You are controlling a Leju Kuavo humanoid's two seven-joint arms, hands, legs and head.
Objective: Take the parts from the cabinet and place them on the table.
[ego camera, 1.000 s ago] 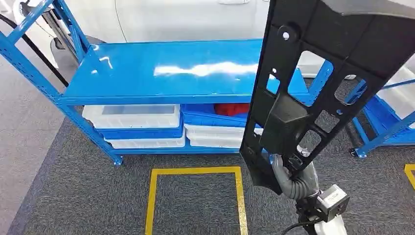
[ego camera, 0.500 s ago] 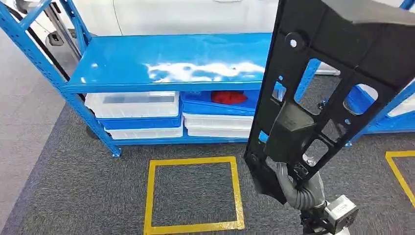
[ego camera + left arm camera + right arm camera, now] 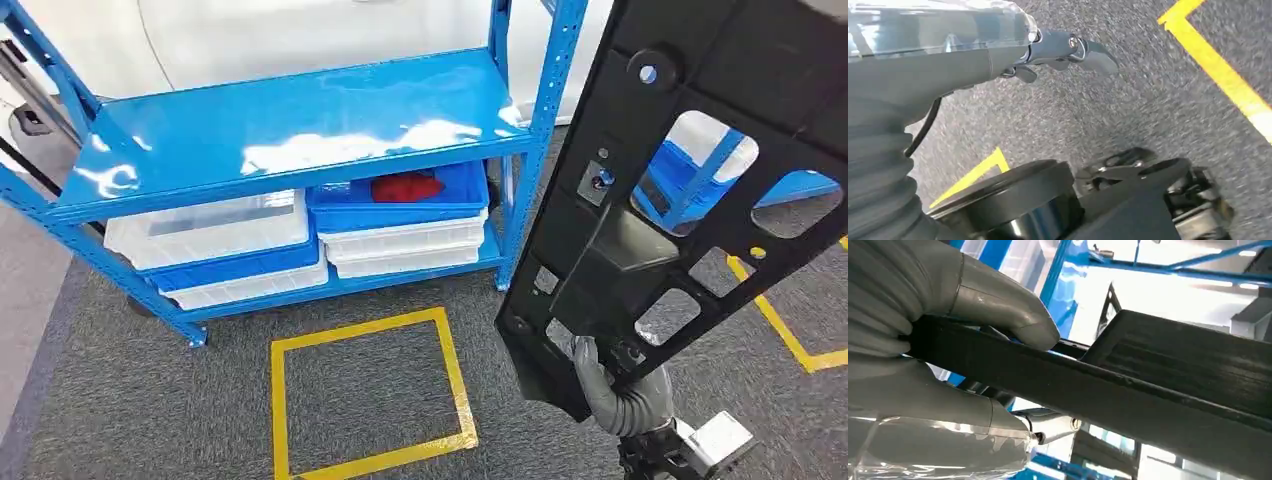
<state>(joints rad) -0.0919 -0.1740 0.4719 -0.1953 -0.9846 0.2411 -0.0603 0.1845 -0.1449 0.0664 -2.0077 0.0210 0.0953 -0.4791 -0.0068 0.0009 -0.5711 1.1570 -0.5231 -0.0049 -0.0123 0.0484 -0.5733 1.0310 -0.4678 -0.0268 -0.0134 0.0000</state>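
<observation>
A blue shelf rack [image 3: 290, 140] stood on grey carpet [image 3: 130, 400], with white and blue bins [image 3: 215, 245] on its lower shelf and a yellow taped square [image 3: 365, 395] on the floor before it. The long black part [image 3: 690, 190] rose upright at the right, clear of the rack, its lower end gripped by the right hand [image 3: 610, 385]. The left hand [image 3: 1068, 50] hung above the carpet, fingers slightly apart, holding nothing.

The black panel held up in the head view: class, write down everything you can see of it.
The black panel is a long, flat, matte part that looks like moulded plastic, pierced by several cut-out windows and small round holes, with a raised boxy block near its lower middle. It stands tilted, its top leaning to the right, in front of the blue rack. The right robot hand grips its lower end; in the right wrist view grey fingers clamp its edge. Nothing else touches it.
</observation>
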